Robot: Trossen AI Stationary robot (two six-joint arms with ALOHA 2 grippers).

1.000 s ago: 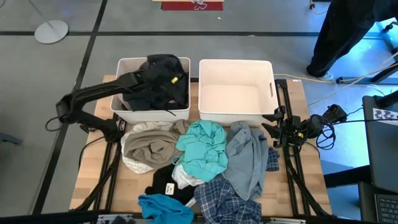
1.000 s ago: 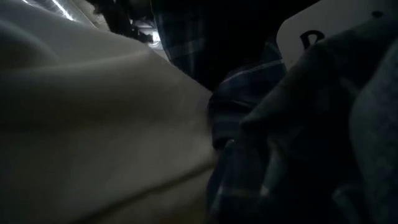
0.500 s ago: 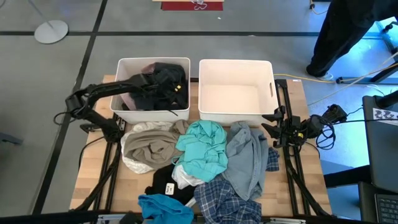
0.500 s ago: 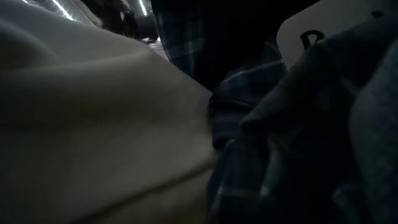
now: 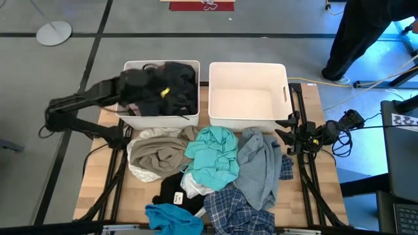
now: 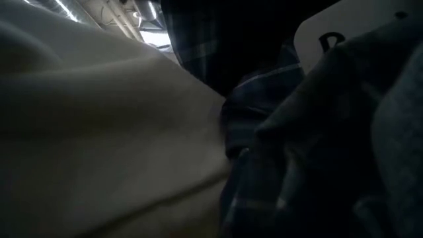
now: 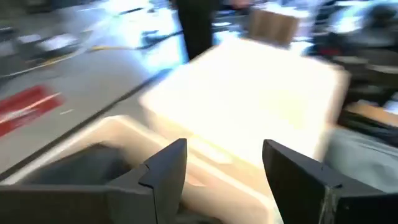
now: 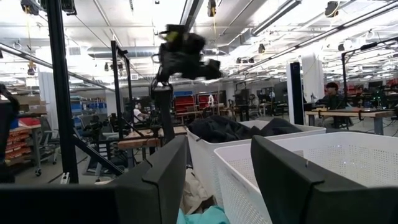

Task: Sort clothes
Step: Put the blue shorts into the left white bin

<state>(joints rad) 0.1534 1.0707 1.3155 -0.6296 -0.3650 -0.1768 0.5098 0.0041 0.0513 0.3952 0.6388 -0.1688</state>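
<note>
The clothes lie heaped on the table's near half: a beige garment (image 5: 157, 153), a teal one (image 5: 212, 156), light denim (image 5: 258, 163), blue plaid (image 5: 238, 212), black (image 5: 173, 189) and bright blue (image 5: 173, 217). Black garments (image 5: 179, 88) fill the left white bin (image 5: 159, 119). The right white bin (image 5: 248, 98) holds nothing. My left gripper (image 5: 157, 90) hovers open above the left bin, with nothing between its fingers (image 7: 165, 177). My right gripper (image 5: 287, 132) is open at the table's right edge, away from the clothes.
Beige cloth (image 6: 99, 132) and plaid cloth (image 6: 310, 152) lie close against the low camera and block its view. A person (image 5: 366, 32) stands beyond the far right corner. Bare wood shows at the table's left edge (image 5: 95, 189).
My left gripper has risen out of the left bin and drawn back toward the table's left edge, tipping up from a steep downward slant to nearly level. It has stayed open. The black garments stay in the bin.
</note>
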